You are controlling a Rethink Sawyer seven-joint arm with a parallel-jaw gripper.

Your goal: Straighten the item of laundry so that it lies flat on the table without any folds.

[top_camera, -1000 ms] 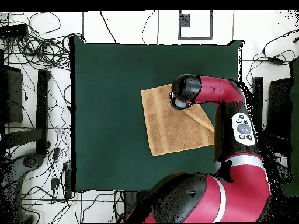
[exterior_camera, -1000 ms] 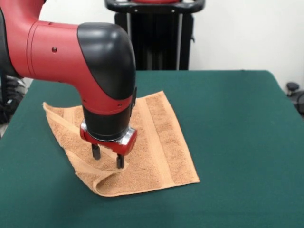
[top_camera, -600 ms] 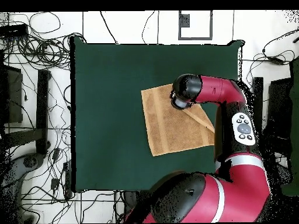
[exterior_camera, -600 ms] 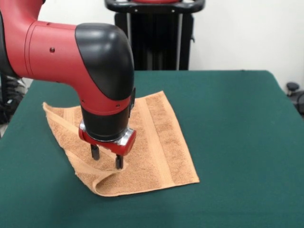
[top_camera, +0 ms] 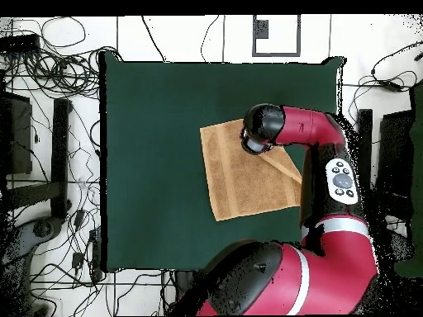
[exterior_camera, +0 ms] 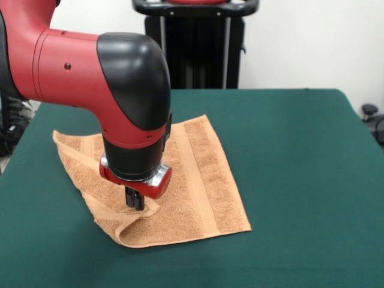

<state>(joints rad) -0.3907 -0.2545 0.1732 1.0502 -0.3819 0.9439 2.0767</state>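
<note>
Since a second ago the tool (exterior_camera: 135, 203) has brought its fingers together — they stood apart over the folded flap, and now they pinch the raised edge of the towel (exterior_camera: 204, 180) near its front left corner. At the left of the front view the towel's far corner lies on the bench (exterior_camera: 300, 156); next comes the folded-over strip running toward the camera, then the clamped fold, then the flat right part with its woven band. The towel sits left of the bench's middle. To do this step well, I judge the tool should lift only a little and draw the flap outward to the left — slowly, so the flat part does not drag.
</note>
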